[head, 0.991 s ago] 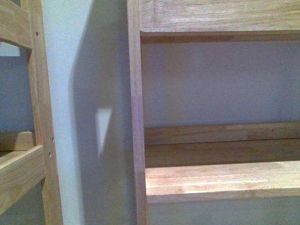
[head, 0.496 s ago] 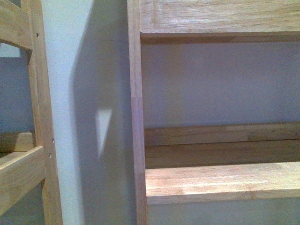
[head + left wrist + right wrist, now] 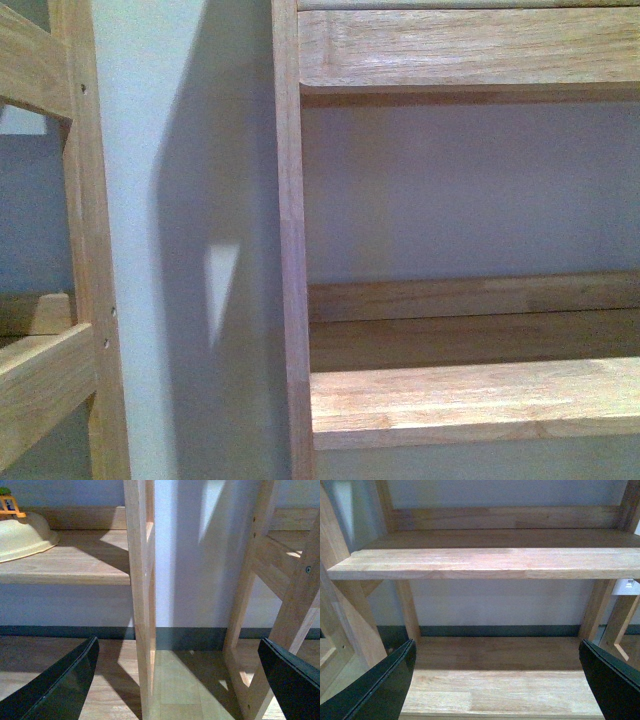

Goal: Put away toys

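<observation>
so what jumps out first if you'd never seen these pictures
Pale wooden shelving fills the front view, its boards bare against a grey wall. In the left wrist view a cream bowl-shaped thing with a small orange toy on top sits on a shelf, the only colourful spot. Both the left gripper and the right gripper are spread wide with nothing between the fingers, and no plush animal shows anywhere.

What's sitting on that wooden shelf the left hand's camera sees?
A cream bowl-like dish rests on the shelf, with a small orange toy-like piece at its top. The picture's edge cuts both off, hiding the rest.
</observation>
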Available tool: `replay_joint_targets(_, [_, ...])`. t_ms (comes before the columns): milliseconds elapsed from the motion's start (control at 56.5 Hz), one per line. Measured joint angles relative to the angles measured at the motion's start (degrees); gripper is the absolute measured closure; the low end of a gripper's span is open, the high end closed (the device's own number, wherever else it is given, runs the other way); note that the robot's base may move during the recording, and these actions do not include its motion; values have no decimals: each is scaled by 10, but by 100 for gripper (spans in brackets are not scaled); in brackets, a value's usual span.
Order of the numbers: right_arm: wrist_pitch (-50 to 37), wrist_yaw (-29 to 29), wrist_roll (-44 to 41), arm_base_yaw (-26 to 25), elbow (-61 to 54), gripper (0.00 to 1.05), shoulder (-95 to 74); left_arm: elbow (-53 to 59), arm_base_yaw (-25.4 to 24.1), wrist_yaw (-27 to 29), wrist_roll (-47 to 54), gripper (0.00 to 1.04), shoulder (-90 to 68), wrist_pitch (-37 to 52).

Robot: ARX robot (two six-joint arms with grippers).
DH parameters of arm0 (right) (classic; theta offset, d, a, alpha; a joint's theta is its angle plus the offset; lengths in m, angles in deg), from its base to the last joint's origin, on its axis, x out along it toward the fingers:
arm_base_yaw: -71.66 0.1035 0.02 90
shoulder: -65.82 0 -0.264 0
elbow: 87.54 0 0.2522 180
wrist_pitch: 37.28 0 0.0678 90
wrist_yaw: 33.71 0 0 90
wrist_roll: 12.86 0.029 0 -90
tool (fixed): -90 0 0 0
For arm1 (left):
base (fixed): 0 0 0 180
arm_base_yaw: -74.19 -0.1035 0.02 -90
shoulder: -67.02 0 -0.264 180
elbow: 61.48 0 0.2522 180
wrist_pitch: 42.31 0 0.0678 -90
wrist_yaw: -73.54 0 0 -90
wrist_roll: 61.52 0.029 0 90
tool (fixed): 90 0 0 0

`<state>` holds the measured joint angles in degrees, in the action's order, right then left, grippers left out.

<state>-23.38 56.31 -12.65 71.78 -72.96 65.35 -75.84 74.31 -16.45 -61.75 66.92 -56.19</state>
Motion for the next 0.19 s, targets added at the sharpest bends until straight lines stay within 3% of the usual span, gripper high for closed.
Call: replay_joint_targets(195, [0,0,0,0,0,7,0,0,0,0,0,6,0,0])
